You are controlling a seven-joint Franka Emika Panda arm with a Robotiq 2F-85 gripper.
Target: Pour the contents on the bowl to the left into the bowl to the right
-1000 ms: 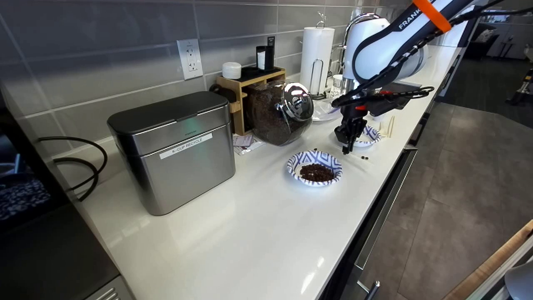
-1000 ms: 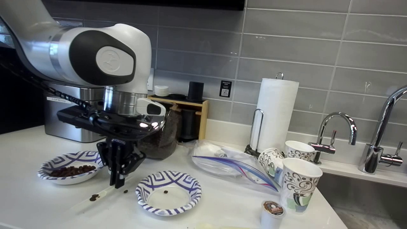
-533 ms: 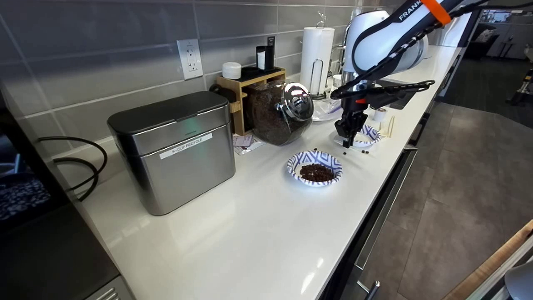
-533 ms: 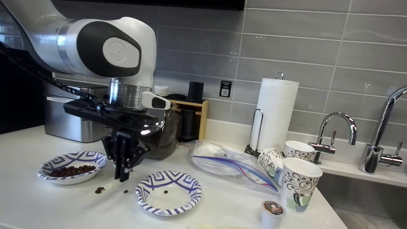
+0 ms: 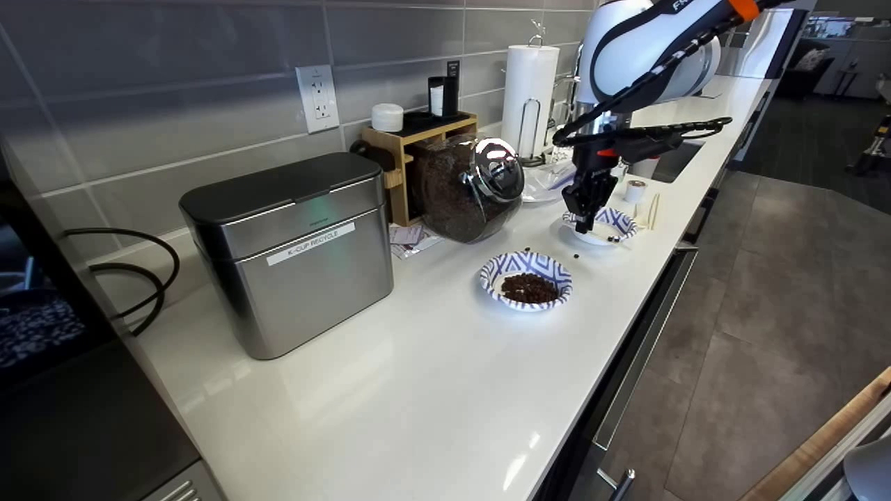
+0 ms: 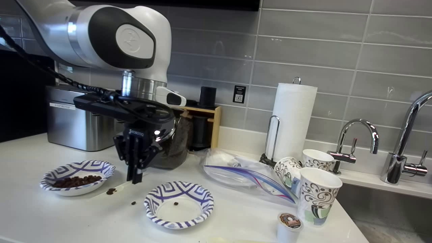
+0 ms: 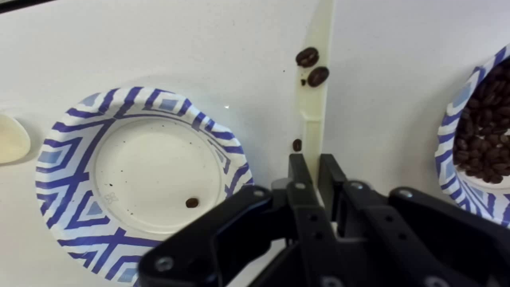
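- All of the job sits on the long, shiny white counter [image 5: 418, 390]. I think it is hardly started.
- The left round blue-and-white paper bowl [image 6: 88, 166] sits flat and has almost all the dark brown coffee beans [image 6: 77, 181]. They are left to move.
- The right round blue-and-white paper bowl [image 6: 187, 210] has just one small brown bean [image 7: 192, 203].
- The black two-finger gripper [image 7: 314, 163] hangs between the bowls. Its jaws are almost together, pinching a thin cream plastic knife [image 7: 312, 101]. The blade points to the near side.
- Two oval brown beans [image 7: 318, 77] lie on the blade, one poking over its side. My guess: they go in the right bowl next, and could roll off.
- One loose brown bean [image 7: 297, 145] lies on the counter between the bowls.
- The wrist view cuts off much of the left bowl, and the gripper covers some of the right one.
- A pale round-ended thing [image 7: 12, 138], maybe a spoon, is cut off too.
- The gripper hides some of the knife, and I can't tell how high it is.
- Tiny dark specks [image 7: 111, 185] in the right bowl are too small to name.
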